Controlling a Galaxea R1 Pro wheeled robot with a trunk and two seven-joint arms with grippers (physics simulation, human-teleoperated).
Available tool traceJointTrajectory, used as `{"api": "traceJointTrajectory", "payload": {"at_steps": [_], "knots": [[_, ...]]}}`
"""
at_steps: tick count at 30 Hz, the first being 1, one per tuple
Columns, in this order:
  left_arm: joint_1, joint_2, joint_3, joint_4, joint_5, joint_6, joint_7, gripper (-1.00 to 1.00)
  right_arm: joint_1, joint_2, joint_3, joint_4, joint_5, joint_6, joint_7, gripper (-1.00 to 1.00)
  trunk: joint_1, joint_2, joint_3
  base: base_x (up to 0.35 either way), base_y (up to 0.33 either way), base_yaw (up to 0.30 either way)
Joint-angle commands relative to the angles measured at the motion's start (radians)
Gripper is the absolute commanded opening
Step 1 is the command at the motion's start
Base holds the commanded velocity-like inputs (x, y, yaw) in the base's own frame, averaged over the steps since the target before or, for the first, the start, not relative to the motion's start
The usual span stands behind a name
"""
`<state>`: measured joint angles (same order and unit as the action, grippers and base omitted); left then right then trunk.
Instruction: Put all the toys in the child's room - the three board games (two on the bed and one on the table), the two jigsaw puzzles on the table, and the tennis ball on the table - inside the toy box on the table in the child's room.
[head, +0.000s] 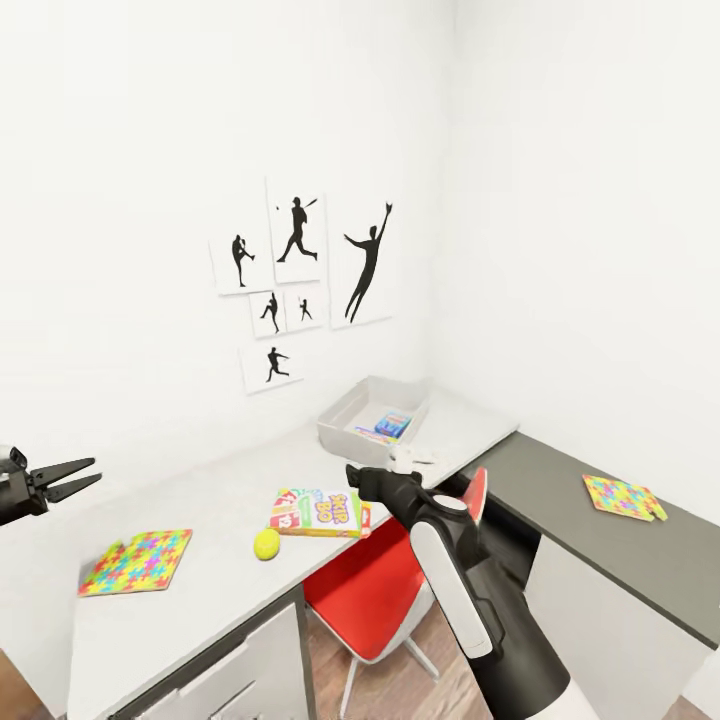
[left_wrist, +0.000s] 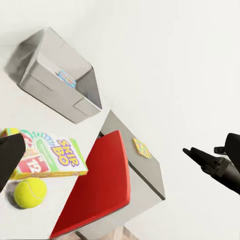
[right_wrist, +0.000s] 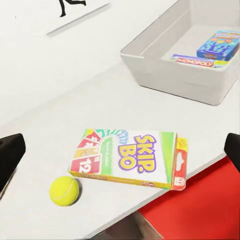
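The Skip-Bo board game (head: 320, 512) (right_wrist: 131, 159) lies flat near the table's (head: 200, 610) front edge, with the tennis ball (head: 266, 544) (right_wrist: 64, 190) just left of it. My right gripper (head: 372, 483) hovers open above the carton's right end, touching nothing. The toy box (head: 345, 425) (right_wrist: 165, 75) stands at the back and holds the blue board game (head: 393, 423) (right_wrist: 218, 45) and the Monopoly one (right_wrist: 194, 60). One jigsaw puzzle (head: 137, 561) lies at the table's left; another (head: 622, 497) is on the dark shelf section. My left gripper (head: 96, 470) hangs open and empty at far left.
A red-and-white swivel chair (head: 380, 590) is tucked under the desk edge below my right arm. A drawer unit (head: 230, 670) sits under the desk's left part. Baseball silhouette prints (head: 300, 290) hang on the back wall, and a white wall closes the right side.
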<state>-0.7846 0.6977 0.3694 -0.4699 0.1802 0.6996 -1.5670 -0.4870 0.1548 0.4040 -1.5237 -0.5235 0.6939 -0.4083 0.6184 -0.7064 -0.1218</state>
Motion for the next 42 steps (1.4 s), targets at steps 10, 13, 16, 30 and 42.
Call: {"api": "traceJointTrajectory", "payload": {"at_steps": [10,13,16,30,42], "knots": [[-0.001,0.0,0.0,0.001,0.0,0.01,-0.004,1.0,-0.002,0.0,0.001,-0.001,-0.01,0.002,-0.01,1.0,0.0,-0.002,-0.002,-0.015,0.198,0.29],[-0.001,0.0,0.0,0.001,-0.001,0.011,-0.004,1.0,-0.001,0.0,0.001,0.0,-0.01,0.003,-0.01,1.0,0.0,-0.002,-0.002,-0.001,0.158,0.29],[-0.001,0.0,0.0,0.001,-0.001,0.011,-0.004,1.0,-0.001,0.0,0.001,0.0,-0.01,0.003,-0.01,1.0,0.0,-0.002,-0.002,0.0,0.148,0.29],[-0.001,-0.003,0.0,0.001,-0.001,0.011,-0.004,1.0,-0.001,0.0,0.001,0.0,-0.01,0.003,-0.009,1.0,0.0,-0.002,-0.002,0.0,0.127,0.193],[-0.001,-0.004,-0.001,0.001,-0.001,0.011,-0.004,1.0,-0.001,0.0,0.001,-0.001,-0.011,0.004,-0.009,1.0,0.0,-0.002,-0.002,0.0,0.018,0.005]]}}
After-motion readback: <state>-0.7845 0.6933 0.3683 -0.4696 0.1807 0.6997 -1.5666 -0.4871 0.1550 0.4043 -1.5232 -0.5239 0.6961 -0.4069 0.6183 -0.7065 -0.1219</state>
